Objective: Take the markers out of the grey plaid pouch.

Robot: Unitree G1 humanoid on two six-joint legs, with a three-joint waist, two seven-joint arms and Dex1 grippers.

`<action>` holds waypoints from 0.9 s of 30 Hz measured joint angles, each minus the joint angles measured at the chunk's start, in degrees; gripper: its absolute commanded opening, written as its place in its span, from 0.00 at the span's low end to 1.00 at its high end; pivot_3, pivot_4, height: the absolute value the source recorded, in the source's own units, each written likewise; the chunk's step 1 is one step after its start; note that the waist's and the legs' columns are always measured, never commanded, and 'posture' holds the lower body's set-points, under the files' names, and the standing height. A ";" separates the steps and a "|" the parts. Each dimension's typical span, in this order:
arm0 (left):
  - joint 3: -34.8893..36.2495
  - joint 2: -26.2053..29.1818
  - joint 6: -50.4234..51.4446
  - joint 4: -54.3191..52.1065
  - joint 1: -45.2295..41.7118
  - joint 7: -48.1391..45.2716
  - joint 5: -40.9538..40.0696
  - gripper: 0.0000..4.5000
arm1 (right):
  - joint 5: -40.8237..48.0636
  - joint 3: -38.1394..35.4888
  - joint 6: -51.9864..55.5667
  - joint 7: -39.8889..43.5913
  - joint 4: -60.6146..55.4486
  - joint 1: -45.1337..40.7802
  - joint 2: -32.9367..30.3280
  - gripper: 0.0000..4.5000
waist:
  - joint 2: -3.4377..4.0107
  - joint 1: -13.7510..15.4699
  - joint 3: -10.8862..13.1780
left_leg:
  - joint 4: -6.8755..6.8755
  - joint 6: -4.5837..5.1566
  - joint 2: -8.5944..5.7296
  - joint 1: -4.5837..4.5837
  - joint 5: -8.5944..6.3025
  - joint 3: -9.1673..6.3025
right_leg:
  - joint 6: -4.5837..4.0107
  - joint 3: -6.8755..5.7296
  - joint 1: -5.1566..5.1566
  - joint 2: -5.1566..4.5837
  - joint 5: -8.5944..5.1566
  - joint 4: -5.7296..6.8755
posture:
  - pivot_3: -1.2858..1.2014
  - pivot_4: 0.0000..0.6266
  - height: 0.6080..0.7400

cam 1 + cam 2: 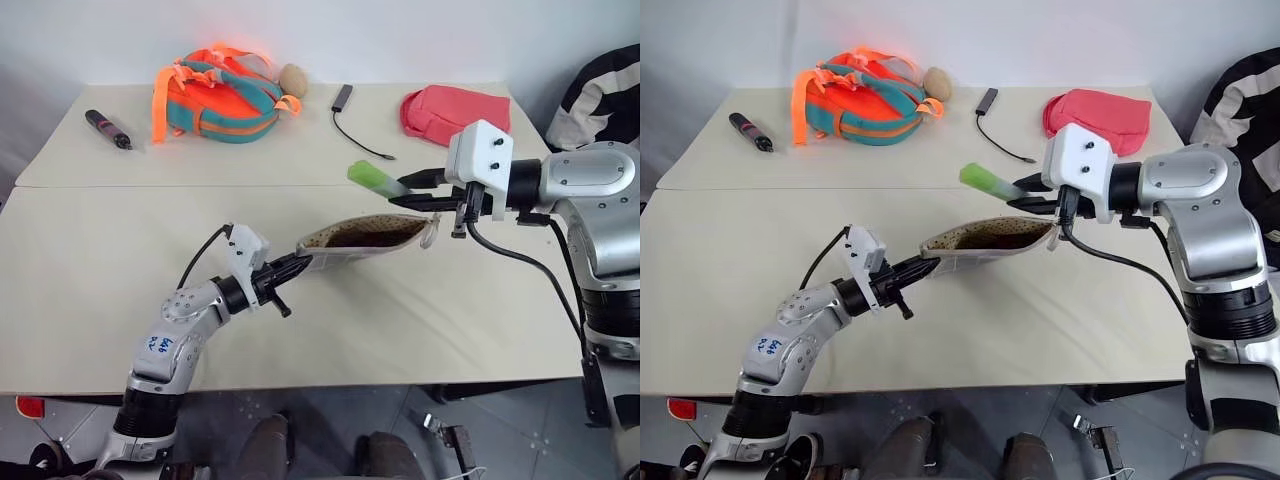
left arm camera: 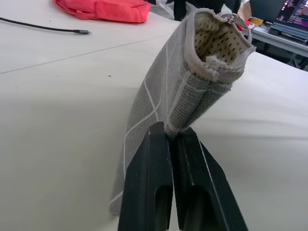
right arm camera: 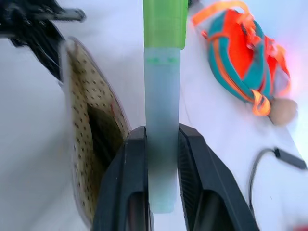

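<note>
With the left gripper [image 1: 290, 268] pinching the grey plaid fabric pouch [image 1: 365, 236] steady, the right gripper [image 3: 161, 159], clamped on the pale green marker [image 1: 375, 179], needed a clean lift clear.

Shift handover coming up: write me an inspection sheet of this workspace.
Surface: pale table, seam across it.
Job's things: grey plaid pouch unzipped, lifted by one end; pale green marker out, above the pouch's mouth.
Clutter: orange-and-teal backpack, pink pouch, black pen with red markings along the far side.
Grippers: left gripper clamps the pouch's end; right gripper holds the marker between its fingers.
Cables: black cable with adapter.
Surroundings: person in striped sleeve, screens behind.
</note>
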 measured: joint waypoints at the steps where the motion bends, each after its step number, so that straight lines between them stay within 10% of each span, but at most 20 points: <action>1: 0.01 -0.02 0.00 0.00 0.06 -0.09 -0.01 0.00 | -4.22 0.55 -2.89 -3.63 4.57 -0.70 -1.44 0.09 | 0.00 0.11 0.00 | 0.01 0.00 -0.02 -0.01 0.00 0.20 | 0.00 -0.01 -0.01 -0.01 0.00 0.00 | 0.52 0.24 1.00; 17: 0.14 -0.38 1.33 -0.21 0.42 -0.83 -0.87 0.00 | -19.62 6.61 -15.78 -19.05 22.15 10.02 1.30 0.09 | 0.00 -0.68 0.03 | 0.02 0.01 0.08 -0.01 -0.01 0.38 | 0.00 0.04 -0.05 0.00 0.02 -0.02 | 0.52 0.24 1.00; 22: 0.14 -0.38 1.35 -0.28 0.52 -0.84 -1.01 0.00 | -19.67 6.61 -14.26 -17.47 21.81 10.62 1.26 0.47 | 0.00 -0.34 0.03 | 0.02 0.01 0.07 -0.02 -0.01 0.38 | 0.00 0.04 -0.05 0.00 0.02 -0.03 | 0.52 0.24 1.00; 27: 0.15 -0.37 1.49 -0.41 0.63 -0.85 -1.03 0.00 | -17.34 4.96 -10.77 -15.92 19.55 10.24 1.25 0.47 | 0.00 -0.09 0.03 | 0.01 0.01 0.07 -0.02 -0.01 0.38 | 0.00 0.05 -0.06 0.00 0.03 -0.03 | 0.52 0.24 1.00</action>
